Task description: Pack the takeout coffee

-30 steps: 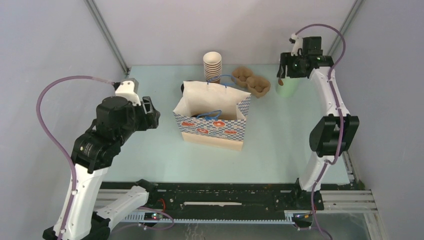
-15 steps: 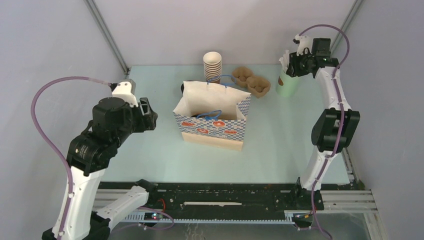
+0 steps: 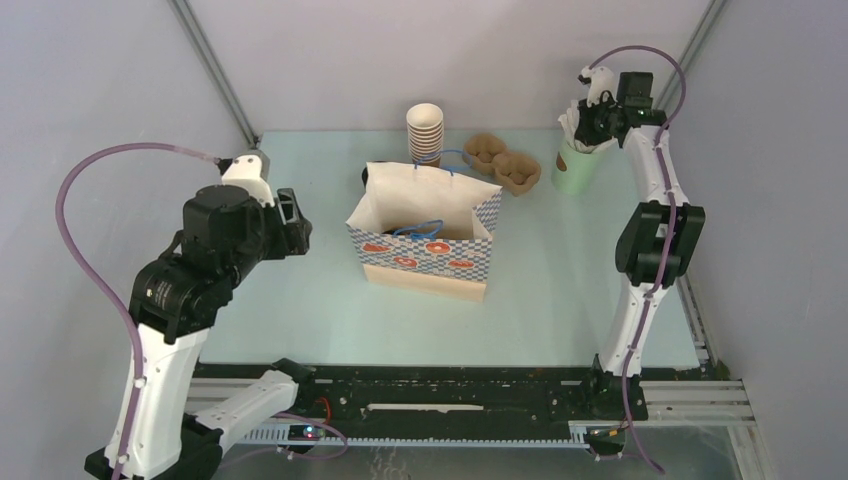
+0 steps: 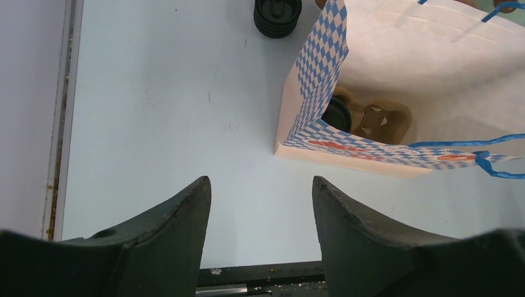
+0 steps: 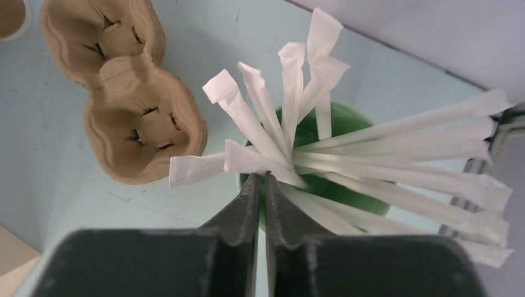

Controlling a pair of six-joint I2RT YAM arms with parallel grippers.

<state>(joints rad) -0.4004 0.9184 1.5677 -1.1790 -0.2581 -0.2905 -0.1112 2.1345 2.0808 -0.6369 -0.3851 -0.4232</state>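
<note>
Count: one stack of takeout coffee cups (image 3: 424,128), one paper bag (image 3: 425,235), one stack of black lids (image 4: 277,12), one two-cell pulp tray (image 5: 145,124), a second tray (image 4: 384,120) inside the bag, and one green cup (image 5: 350,116) of wrapped straws (image 5: 396,130). The cup stack stands at the far edge of the surface (image 3: 300,310), behind the bag. The left claw (image 4: 260,182) is spread, well apart from the bag's left edge. The right claw (image 5: 263,176) is pressed nearly together at the straws; whether it pinches one cannot be told.
</note>
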